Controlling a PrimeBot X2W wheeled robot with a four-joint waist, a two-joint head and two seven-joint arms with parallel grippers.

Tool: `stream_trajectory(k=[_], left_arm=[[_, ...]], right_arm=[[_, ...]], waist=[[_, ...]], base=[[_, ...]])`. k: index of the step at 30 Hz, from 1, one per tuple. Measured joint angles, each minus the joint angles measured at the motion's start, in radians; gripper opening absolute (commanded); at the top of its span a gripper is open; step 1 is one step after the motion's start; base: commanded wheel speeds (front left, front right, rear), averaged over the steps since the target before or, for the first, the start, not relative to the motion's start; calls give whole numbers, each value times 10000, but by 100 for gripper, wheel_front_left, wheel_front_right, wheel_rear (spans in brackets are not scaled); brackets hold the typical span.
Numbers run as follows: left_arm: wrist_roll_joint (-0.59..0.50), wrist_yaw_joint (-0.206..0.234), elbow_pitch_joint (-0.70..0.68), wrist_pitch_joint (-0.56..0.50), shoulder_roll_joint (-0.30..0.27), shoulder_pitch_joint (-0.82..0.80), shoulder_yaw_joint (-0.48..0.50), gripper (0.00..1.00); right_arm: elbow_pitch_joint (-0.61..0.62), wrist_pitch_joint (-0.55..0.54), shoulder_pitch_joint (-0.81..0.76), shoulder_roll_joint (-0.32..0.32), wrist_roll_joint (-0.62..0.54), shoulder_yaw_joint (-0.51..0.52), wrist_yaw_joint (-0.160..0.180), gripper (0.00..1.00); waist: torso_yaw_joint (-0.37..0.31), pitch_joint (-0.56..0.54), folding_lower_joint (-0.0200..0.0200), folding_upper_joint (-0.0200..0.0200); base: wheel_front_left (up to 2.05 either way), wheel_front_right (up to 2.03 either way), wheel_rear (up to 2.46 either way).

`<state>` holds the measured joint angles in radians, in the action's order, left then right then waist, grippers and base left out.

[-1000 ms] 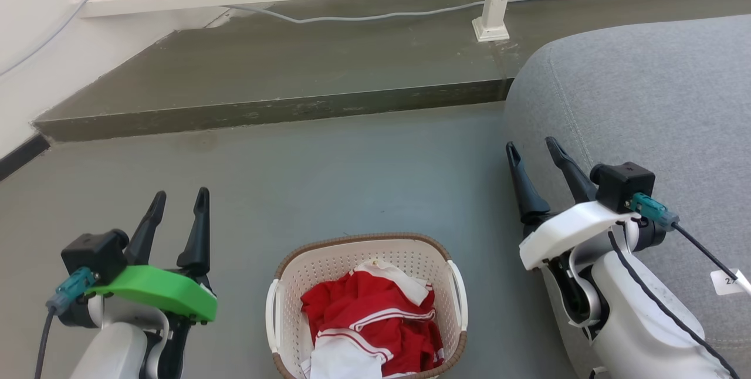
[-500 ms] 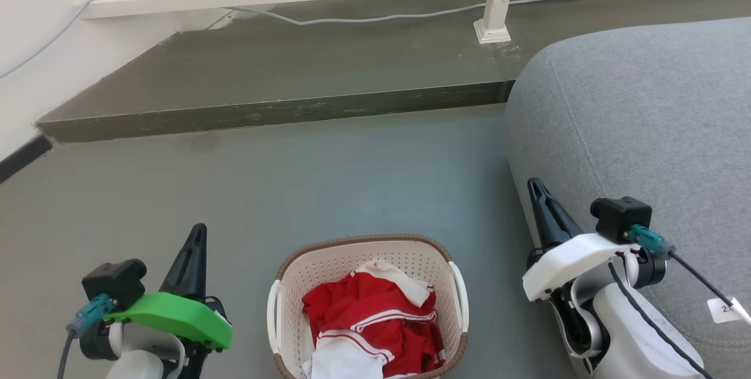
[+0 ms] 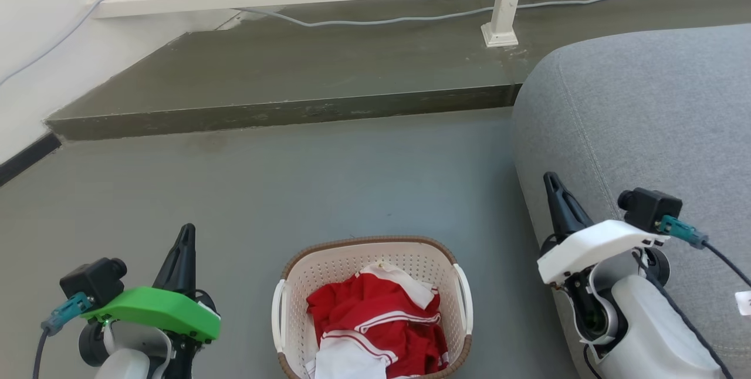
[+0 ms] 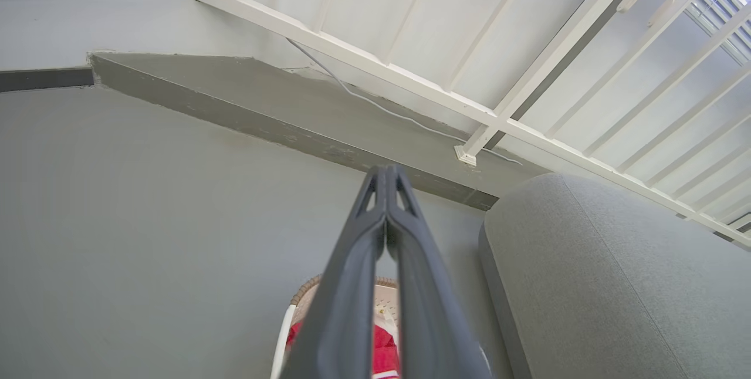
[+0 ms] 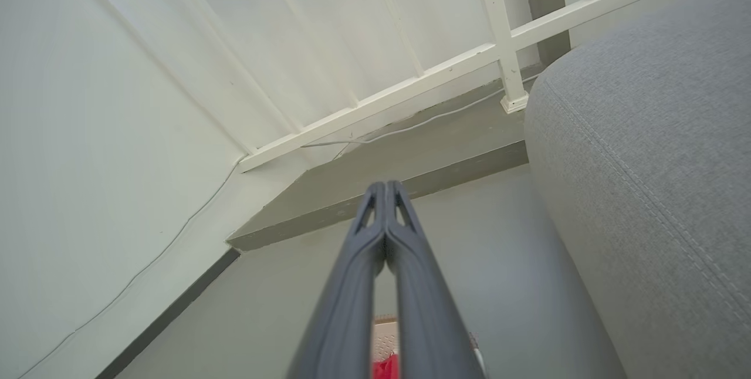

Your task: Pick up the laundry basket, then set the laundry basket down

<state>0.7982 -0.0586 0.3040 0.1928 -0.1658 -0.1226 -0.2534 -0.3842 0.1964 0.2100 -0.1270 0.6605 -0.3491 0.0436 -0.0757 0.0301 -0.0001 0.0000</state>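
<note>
The laundry basket [image 3: 328, 267], cream perforated plastic with a brown woven-look rim and white side handles, stands on the grey floor at the bottom middle of the head view, with red and white clothes inside. A slice of the laundry basket [image 4: 305, 294] shows past my left fingers, and a bit of it [image 5: 384, 332] shows between my right fingers. My left gripper [image 3: 186, 232] is shut and empty, to the basket's left and apart from it. To the basket's right, against the sofa's side, my right gripper [image 3: 550, 180] is shut and empty too.
A grey fabric sofa [image 3: 645, 121] takes up the right side, close to my right arm. Beyond the basket a low concrete step [image 3: 281, 112] rises, with a white railing [image 3: 499, 9] and a loose cable [image 3: 381, 16] on it. A white wall [image 3: 35, 44] stands at the left.
Both grippers went from open to shut, with nothing between their fingers, and drew back lower in the view. The camera shifted slightly.
</note>
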Motion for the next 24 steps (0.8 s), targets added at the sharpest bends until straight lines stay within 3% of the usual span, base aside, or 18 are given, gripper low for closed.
stream_trajectory(k=[24], left_arm=[[2406,-201,-10,-905,397,10,968,0]], right_arm=[[232,-963,-357,259,2752,1434,-454,0]], waist=[[225,-82,0,0]], base=[[0,0,0]])
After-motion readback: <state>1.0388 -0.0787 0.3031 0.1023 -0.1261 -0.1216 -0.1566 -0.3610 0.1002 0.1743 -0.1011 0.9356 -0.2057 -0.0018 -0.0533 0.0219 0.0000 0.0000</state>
